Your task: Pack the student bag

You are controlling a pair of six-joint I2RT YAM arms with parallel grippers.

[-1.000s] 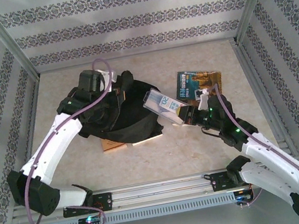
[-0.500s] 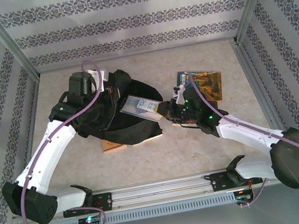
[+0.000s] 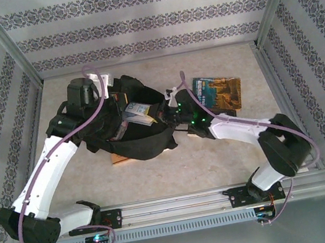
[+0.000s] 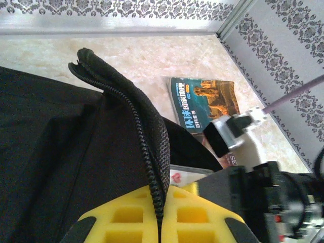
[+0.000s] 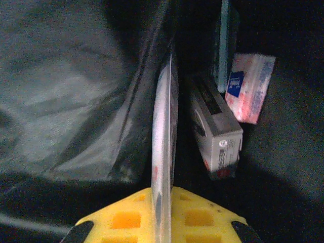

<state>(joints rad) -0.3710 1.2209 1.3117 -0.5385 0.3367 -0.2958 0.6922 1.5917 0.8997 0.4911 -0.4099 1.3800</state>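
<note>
The student bag (image 3: 141, 140), a large black floppy fabric backpack, lies left of centre on the pale worktop (image 3: 184, 174), its mouth facing right. It looks soft and light, and I'd expect it to sag shut unless the rim is held up, so the zip edge is the sensible place to grip. The left hand (image 4: 161, 207) is pressed together on that zipped rim. The right hand (image 5: 163, 202) reaches into the mouth, pinching a thin flat clear-plastic packet (image 5: 163, 142) edge-on.

Crowding the way inside are a grey cardboard box (image 5: 217, 131), a pink-and-white packet (image 5: 250, 93) and a slim dark teal book (image 5: 225, 40). A blue-covered picture book (image 3: 217, 92) lies on the worktop just right of the bag. A flat tan board (image 3: 119, 158) pokes out from beneath the bag.
</note>
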